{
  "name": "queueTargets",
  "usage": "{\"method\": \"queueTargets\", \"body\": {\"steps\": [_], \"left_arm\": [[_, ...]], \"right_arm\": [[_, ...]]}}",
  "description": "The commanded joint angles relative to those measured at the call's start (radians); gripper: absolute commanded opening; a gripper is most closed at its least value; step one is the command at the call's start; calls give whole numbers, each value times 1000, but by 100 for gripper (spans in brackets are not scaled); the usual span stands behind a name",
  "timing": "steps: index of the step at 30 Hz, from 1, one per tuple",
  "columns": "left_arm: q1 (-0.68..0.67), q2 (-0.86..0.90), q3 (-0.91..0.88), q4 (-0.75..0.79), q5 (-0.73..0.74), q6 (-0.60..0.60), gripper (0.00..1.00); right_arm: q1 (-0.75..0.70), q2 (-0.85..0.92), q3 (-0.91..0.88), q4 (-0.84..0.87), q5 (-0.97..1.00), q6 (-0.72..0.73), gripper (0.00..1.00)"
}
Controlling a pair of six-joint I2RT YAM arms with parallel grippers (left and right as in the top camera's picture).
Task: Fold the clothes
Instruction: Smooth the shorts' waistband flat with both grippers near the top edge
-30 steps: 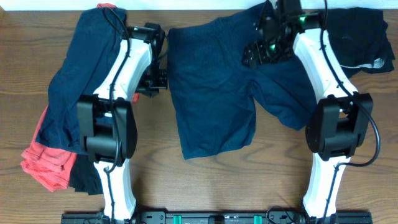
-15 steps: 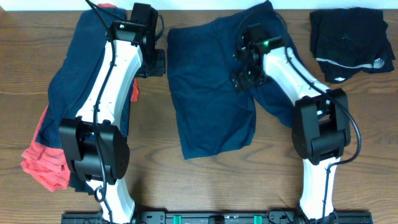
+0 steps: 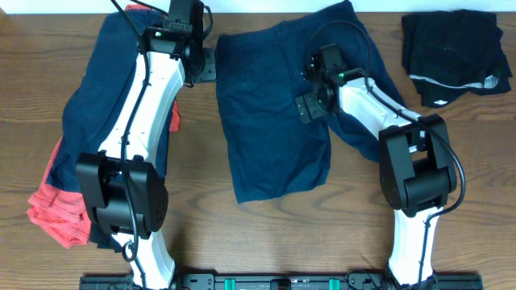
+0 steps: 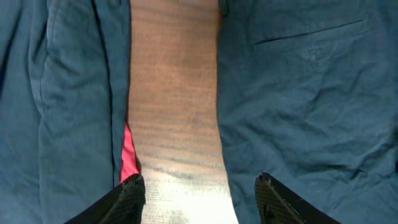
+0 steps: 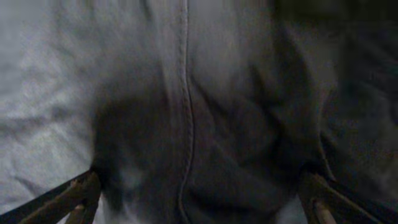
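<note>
Dark navy shorts (image 3: 270,121) lie spread flat in the middle of the table, waistband toward the far edge. My right gripper (image 3: 309,103) is down on the cloth at their crotch, open; the right wrist view shows its jaws wide apart (image 5: 199,199) on either side of a seam in the cloth (image 5: 186,93). My left gripper (image 3: 208,66) is high in the air near the shorts' far-left corner, open. In the left wrist view it (image 4: 200,193) straddles a strip of bare wood, with the shorts (image 4: 311,93) on the right. Another navy garment (image 4: 62,106) and a coral-red piece (image 4: 127,152) lie on the left.
A heap of navy cloth (image 3: 89,121) over coral-red cloth (image 3: 56,209) lies under and beside the left arm. A near-black folded bundle (image 3: 451,48) with a pale grey band rests at the far right corner. Bare wooden table (image 3: 322,234) runs along the front.
My left gripper has moved toward the far edge and opened from shut. My right gripper has come from the far side down onto the middle of the shorts, staying open.
</note>
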Motion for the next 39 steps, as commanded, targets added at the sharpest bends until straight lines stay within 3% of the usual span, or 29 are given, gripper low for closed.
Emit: {"method": "queueTargets", "body": {"steps": [1,7,13,20,26,30,39], "left_arm": [[0,6,5,27,-13,10,61],[0,14,5,85,-12,39,64],[0,57,4,120,-13,118,74],[22,132,3,161,-12,130,75],[58,195,3,195,1,130,92],[80,213,3,226,56,167,96],[91,221,3,387,220,220,98]], "right_arm": [[-15,47,-68,58,39,-32,99],[-43,127,-73,183,34,-175,99],[-33,178,-73,83,-118,-328,99],[2,177,-72,-92,-211,-223,99],[0,177,-72,-264,-442,-188,99],[11,177,-72,-354,-468,-189,99],[12,136,-64,-352,-492,-165,99]]}}
